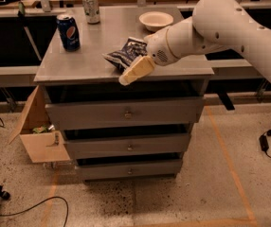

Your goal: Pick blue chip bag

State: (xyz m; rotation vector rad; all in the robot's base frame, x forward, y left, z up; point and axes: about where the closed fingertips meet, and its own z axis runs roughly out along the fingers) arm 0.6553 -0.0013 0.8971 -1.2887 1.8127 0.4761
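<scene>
The blue chip bag (124,56) is dark, crinkled foil with white lettering and lies flat near the front middle of the grey cabinet top (78,63). My gripper (131,74) is cream-coloured and hangs over the bag's front right part, at the cabinet's front edge, pointing down and to the left. My white arm reaches in from the upper right and hides the bag's right side.
An upright blue Pepsi can (68,31) stands at the left of the top, a silver can (91,7) at the back, a white bowl (156,20) at the back right. Below are three drawers (126,112). An open cardboard box (38,134) sits at the left, and cables lie on the floor.
</scene>
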